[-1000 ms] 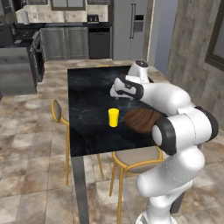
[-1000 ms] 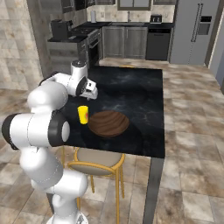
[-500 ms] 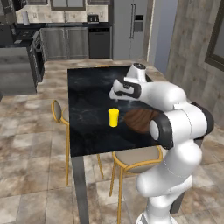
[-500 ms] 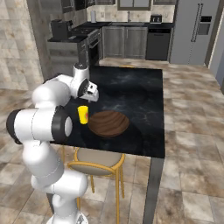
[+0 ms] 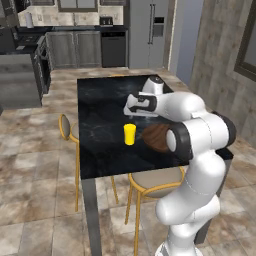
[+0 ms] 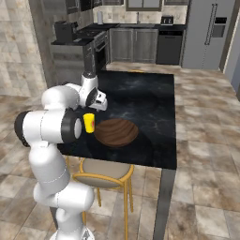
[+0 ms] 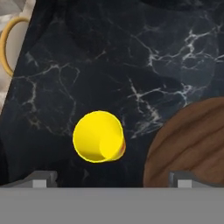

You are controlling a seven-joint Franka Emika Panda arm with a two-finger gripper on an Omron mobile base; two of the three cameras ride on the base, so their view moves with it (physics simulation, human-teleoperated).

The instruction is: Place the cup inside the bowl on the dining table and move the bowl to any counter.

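Note:
The yellow cup (image 5: 129,134) stands upright on the black marble dining table (image 5: 100,100), just left of the brown wooden bowl (image 5: 156,138), which the arm partly covers. My gripper (image 5: 132,110) hovers above the table, a little beyond the cup, pointing down with its jaws open and empty. From the right, the cup (image 6: 88,123) sits beside the bowl (image 6: 116,132), below my gripper (image 6: 99,105). Looking down the hand, the cup (image 7: 98,136) lies between and just above the two fingertips (image 7: 41,178), and the bowl (image 7: 192,144) is at the lower right.
A gold-framed chair (image 5: 69,128) stands at the table's left side and another (image 5: 154,181) at its near end. Black counters over grey cabinets (image 5: 85,31) line the far wall beside a steel fridge (image 5: 150,30). A grey island (image 5: 20,75) stands at the left.
The hand has drifted slightly nearer the cup. Its jaws have stayed open. Cup and bowl have not moved.

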